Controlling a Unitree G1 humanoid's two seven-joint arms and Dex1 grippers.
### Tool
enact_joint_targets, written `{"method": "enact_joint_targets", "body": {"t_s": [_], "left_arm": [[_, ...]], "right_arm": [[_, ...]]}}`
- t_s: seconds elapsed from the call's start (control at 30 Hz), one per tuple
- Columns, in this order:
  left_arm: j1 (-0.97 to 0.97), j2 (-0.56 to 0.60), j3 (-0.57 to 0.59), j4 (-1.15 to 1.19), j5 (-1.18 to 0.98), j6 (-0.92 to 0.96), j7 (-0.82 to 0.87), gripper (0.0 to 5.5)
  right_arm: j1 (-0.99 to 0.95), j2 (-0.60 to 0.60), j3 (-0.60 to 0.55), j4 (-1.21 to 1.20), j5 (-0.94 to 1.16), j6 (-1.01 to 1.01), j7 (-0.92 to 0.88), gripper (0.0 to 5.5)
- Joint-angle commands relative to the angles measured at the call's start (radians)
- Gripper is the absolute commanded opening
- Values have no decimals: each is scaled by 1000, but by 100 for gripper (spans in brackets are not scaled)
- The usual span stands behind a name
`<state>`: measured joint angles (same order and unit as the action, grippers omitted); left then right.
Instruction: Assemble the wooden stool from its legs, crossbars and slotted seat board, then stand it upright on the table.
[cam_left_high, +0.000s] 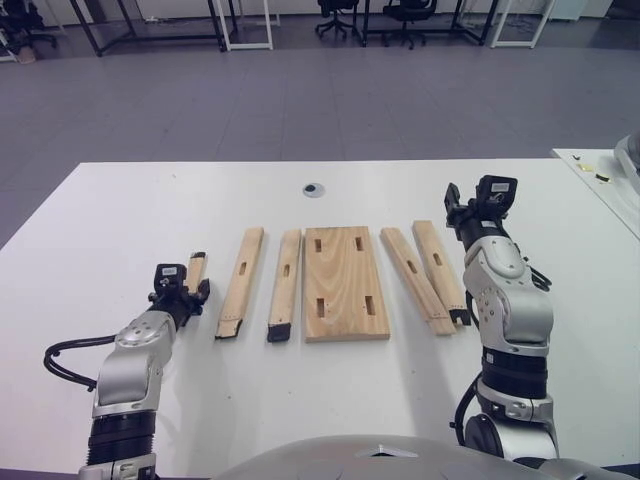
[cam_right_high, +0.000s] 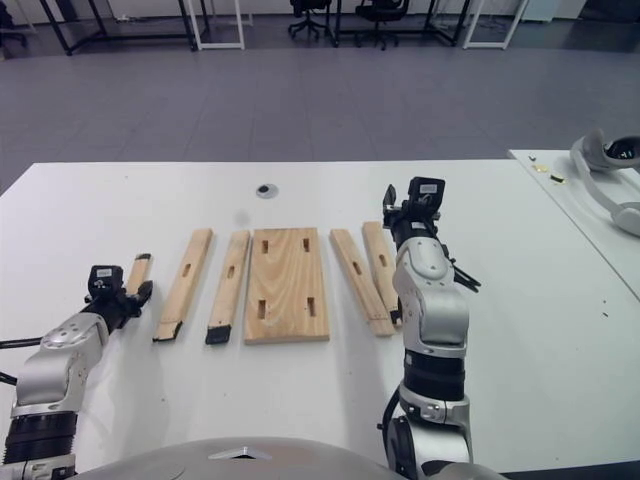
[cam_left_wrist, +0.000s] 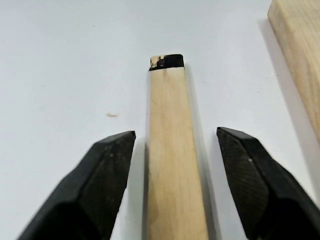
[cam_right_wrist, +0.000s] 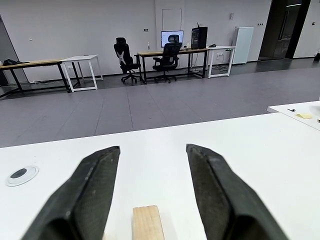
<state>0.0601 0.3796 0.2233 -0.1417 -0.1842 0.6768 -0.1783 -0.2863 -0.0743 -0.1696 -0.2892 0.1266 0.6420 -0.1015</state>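
Wooden crossbar straddled by left claw, right claw held high

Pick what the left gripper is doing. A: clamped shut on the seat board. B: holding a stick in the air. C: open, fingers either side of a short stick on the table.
C: the left gripper is open, with the short stick lying on the table between its fingers, a gap on each side.

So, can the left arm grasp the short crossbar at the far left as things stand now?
Probably yes: the left gripper is open, one finger on each side of the short crossbar, which lies flat on the table. Nothing stands between them; the nearest leg lies apart.
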Motion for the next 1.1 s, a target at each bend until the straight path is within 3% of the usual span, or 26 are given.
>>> {"method": "enact_joint_targets", "body": {"t_s": [0.03,0.23,0.47,0.63,0.73,0.9,1.0,1.1], "left_arm": [[48,24,-10,22,13,25,-27,243],[97,131,-30,224,55,-76,-119,138],[128,126,-36,288,49,-155,-147,132],[-125,69,58,87,-81,-440,-165,129],[-244,37,-1,-47,-90,-478,-167,129],[-374,-42,-166,-123,-167,-444,-268,129],[-377,-71,-242,-138,-188,-434,-325,129],[-385,-98,-281,-164,-198,-426,-339,129]], "right_arm": [[17,8,-4,-18,-5,1,-10,246],[12,13,-6,-17,-9,-1,-11,246],[11,12,-9,-18,-8,-1,-10,246],[-36,15,-11,-41,48,18,36,246],[-125,60,-81,-85,245,75,97,246],[-306,81,-211,-143,807,281,155,246],[-348,83,-208,-115,1052,354,103,246],[-314,85,-167,-108,1159,367,45,246]]}}
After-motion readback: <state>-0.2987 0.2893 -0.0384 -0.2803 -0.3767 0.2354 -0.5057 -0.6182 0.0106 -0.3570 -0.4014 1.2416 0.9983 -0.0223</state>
